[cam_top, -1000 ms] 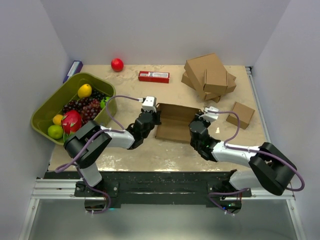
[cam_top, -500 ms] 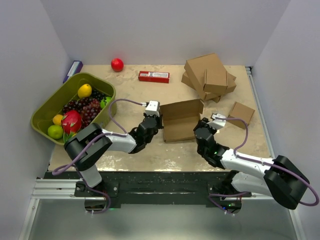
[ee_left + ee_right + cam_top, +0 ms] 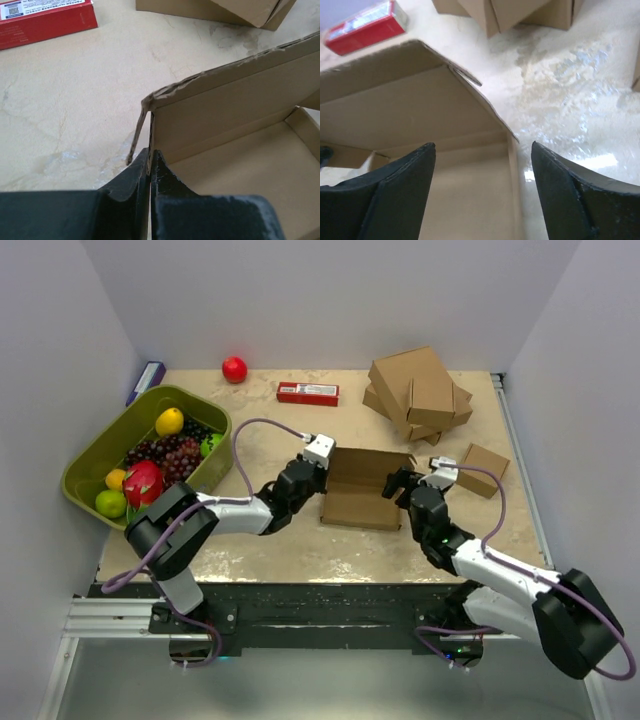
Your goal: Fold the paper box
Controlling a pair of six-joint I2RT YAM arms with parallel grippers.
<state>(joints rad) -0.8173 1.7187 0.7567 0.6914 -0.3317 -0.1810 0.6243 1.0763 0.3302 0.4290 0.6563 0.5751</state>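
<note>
Cardboard, thin brown corrugated stuff: the box (image 3: 362, 488) sits mid-tabletop between the two arms, half formed, with its tray flat and its far panel standing up. My read is that it's light, stiff across the panels and floppy only at the creases. It would likely skate if pushed from one side alone.

Edges are the place to take it: pinch a wall or flap close to a crease, not mid-panel, where it could dent. Left gripper (image 3: 150, 155) does just that, its jaws pressed together on the thin left side wall at the corner. Right gripper (image 3: 482, 146) is spread wide with nothing in it, hovering over the tray's right side.

Tabletop (image 3: 270, 430) is pale and marbled, and looks slick. Around the box are a red carton (image 3: 307, 393) far, a stack of boxes (image 3: 415, 390) far right, a small box (image 3: 482, 468) right, a fruit bin (image 3: 178, 393) left and a red ball (image 3: 234, 369) at the far edge. White walls (image 3: 330, 300) close in on three sides, so room looks modest.
</note>
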